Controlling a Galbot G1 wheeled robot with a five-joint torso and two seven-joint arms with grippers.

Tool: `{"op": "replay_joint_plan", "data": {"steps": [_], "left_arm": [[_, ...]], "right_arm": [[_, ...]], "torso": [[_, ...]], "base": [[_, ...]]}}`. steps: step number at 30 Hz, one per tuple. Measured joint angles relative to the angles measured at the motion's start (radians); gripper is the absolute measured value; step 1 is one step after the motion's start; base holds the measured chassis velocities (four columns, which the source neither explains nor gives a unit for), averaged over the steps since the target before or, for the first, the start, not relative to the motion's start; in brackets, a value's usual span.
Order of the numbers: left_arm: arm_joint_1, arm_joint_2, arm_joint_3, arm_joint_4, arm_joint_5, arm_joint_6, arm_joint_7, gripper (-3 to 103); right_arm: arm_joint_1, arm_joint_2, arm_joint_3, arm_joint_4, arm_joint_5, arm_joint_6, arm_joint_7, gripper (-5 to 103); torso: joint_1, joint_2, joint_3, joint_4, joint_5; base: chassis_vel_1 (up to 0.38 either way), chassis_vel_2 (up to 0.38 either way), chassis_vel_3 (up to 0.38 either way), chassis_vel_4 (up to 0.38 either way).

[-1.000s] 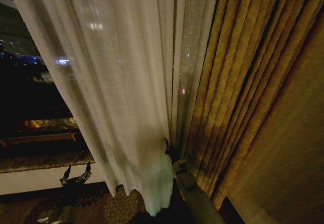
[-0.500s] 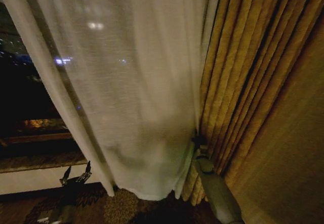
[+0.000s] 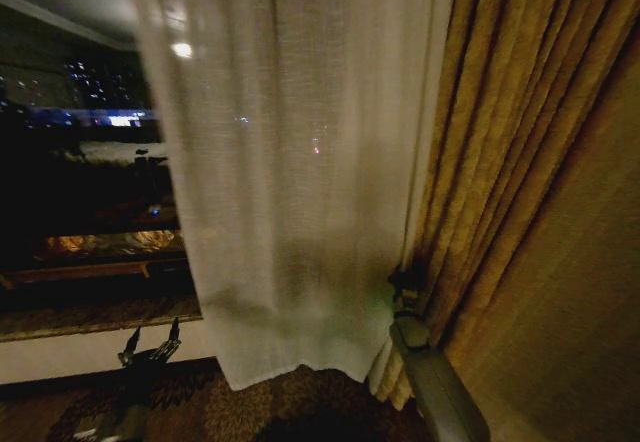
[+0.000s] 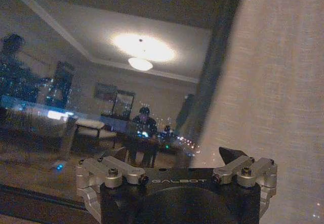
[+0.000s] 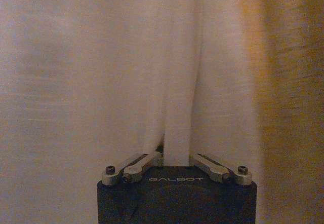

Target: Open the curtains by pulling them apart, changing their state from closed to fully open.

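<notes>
Right gripper (image 3: 405, 284) low at the right edge of the sheer curtain (image 3: 300, 182), fingers pinched on a fold of that fabric, just beside the golden-brown drape (image 3: 500, 162). From the right wrist view: same gripper (image 5: 174, 155) with its linkages drawn inward, a narrow pleat of the cream cloth (image 5: 126, 72) clamped between them and rising straight up from the grip; golden drape (image 5: 293, 82) along one side. Right arm (image 3: 435, 387) reaching up from the lower edge of the head view to that spot.

Sheer curtain hanging from the top of the head view down near the floor, bunched toward the drape on the right, hem loose above the patterned carpet (image 3: 260, 407). To its left, bare dark window glass (image 3: 80, 162) with city lights and a low sill (image 3: 90, 317).

Left gripper (image 3: 150, 342) low at the left, near the sill and well apart from the curtain, fingers spread and holding nothing. From the left wrist view: left gripper (image 4: 174, 158) with fingertips apart, window glass (image 4: 101, 92) ahead reflecting a lit ceiling lamp, sheer curtain (image 4: 273, 92) hanging to one side, not touching.
</notes>
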Motion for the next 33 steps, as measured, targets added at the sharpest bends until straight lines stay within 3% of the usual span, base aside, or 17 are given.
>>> {"op": "replay_joint_plan", "data": {"steps": [1,5,7,8,9,11,14,15,18,20,23,26,33], "left_arm": [[0.000,0.000,0.000,0.000,0.000,0.000,0.000,100],[0.000,0.000,0.000,0.000,0.000,0.000,0.000,100],[0.000,0.000,0.000,0.000,0.000,0.000,0.000,100],[0.000,0.000,0.000,0.000,0.000,0.000,0.000,100],[0.000,0.000,0.000,0.000,0.000,0.000,0.000,100],[0.000,0.000,0.000,0.000,0.000,0.000,0.000,100],[0.000,0.000,0.000,0.000,0.000,0.000,0.000,100],[0.000,0.000,0.000,0.000,0.000,0.000,0.000,100],[0.000,0.000,0.000,0.000,0.000,0.000,0.000,100],[0.000,0.000,0.000,0.000,0.000,0.000,0.000,100],[0.000,0.000,0.000,0.000,0.000,0.000,0.000,100],[0.000,0.000,0.000,0.000,0.000,0.000,0.000,100],[0.000,0.000,0.000,0.000,0.000,0.000,0.000,100]], "right_arm": [[0.000,0.000,0.000,0.000,0.000,0.000,0.000,2],[-0.106,-0.023,-0.045,0.176,0.075,-0.063,-0.035,24],[-0.122,-0.027,-0.046,0.201,0.080,-0.069,-0.038,24],[-0.160,-0.039,-0.046,0.251,0.086,-0.078,-0.044,34],[-0.179,-0.044,-0.045,0.274,0.087,-0.080,-0.048,34],[-0.210,-0.051,-0.041,0.311,0.087,-0.081,-0.062,40],[-0.267,-0.055,-0.020,0.364,0.081,-0.069,-0.115,56],[-0.267,-0.055,-0.020,0.364,0.081,-0.069,-0.115,56],[-0.306,-0.054,0.005,0.390,0.063,-0.055,-0.170,73],[-0.317,-0.052,0.011,0.395,0.051,-0.053,-0.182,73],[-0.344,-0.046,0.017,0.406,0.020,-0.035,-0.200,89],[-0.356,-0.037,0.012,0.411,-0.006,-0.029,-0.200,97],[-0.374,-0.018,-0.016,0.425,-0.035,-0.023,-0.210,100]], "torso": [[0.000,0.000,0.000,0.0000,0.0000],[0.000,0.000,0.000,0.0000,-0.0002],[0.000,0.000,0.000,0.0000,-0.0002],[0.000,0.000,0.000,0.0000,-0.0002],[0.000,0.000,0.000,-0.0001,-0.0001],[0.000,0.000,0.000,-0.0001,0.0000],[0.000,0.000,0.000,-0.0002,0.0001],[0.000,0.000,0.000,-0.0002,0.0001],[0.000,0.000,0.000,0.0000,0.0000],[0.000,0.000,0.000,0.0000,-0.0001],[0.000,0.000,0.000,-0.0001,0.0000],[0.000,0.000,0.000,-0.0001,0.0000],[0.000,0.000,0.000,0.0000,0.0000]], "base": [[0.000,0.000,0.000,0.000],[0.000,0.000,0.000,0.000],[0.000,0.000,0.000,0.000],[0.000,0.000,0.000,0.000],[0.000,0.000,0.000,0.000],[0.000,0.000,0.000,0.000],[0.000,0.000,0.000,0.000],[0.000,0.000,0.000,0.000],[0.000,0.000,0.000,0.000],[0.000,0.000,0.000,0.000],[0.000,0.000,0.000,0.000],[0.000,0.000,0.000,0.000],[0.055,0.026,-0.054,-0.027]]}}
